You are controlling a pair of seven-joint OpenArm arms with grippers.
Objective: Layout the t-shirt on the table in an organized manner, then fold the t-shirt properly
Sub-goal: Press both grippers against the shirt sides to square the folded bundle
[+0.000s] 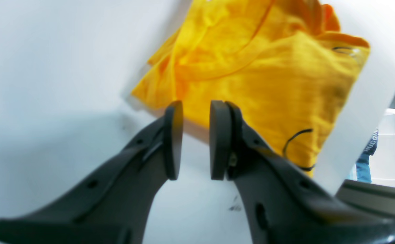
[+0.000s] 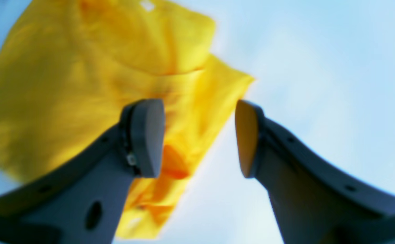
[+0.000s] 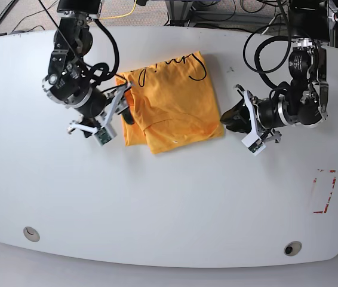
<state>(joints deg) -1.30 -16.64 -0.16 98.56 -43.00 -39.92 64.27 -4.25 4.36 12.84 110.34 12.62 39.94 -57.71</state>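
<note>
The orange-yellow t-shirt [image 3: 175, 104] lies folded into a rough rectangle on the white table [image 3: 169, 203], its black line print [image 3: 184, 66] toward the far edge. My right gripper [image 3: 124, 104] hovers over the shirt's left edge. In the right wrist view its jaws [image 2: 197, 112] stand wide open and empty above the t-shirt [image 2: 82, 84], whose white tag [image 2: 147, 5] shows at the top. My left gripper [image 3: 227, 118] sits just off the shirt's right corner. In the left wrist view it [image 1: 195, 112] is open by a narrow gap, holding nothing, with the t-shirt [image 1: 268, 78] beyond it.
A red tape outline [image 3: 324, 191] marks the table's right side. Two round grommets [image 3: 31, 234] [image 3: 292, 248] sit near the front edge. Cables run along the back. A clear plastic bin [image 1: 390, 149] stands beyond the table's edge. Dark scuffs [image 1: 234, 205] mark the surface.
</note>
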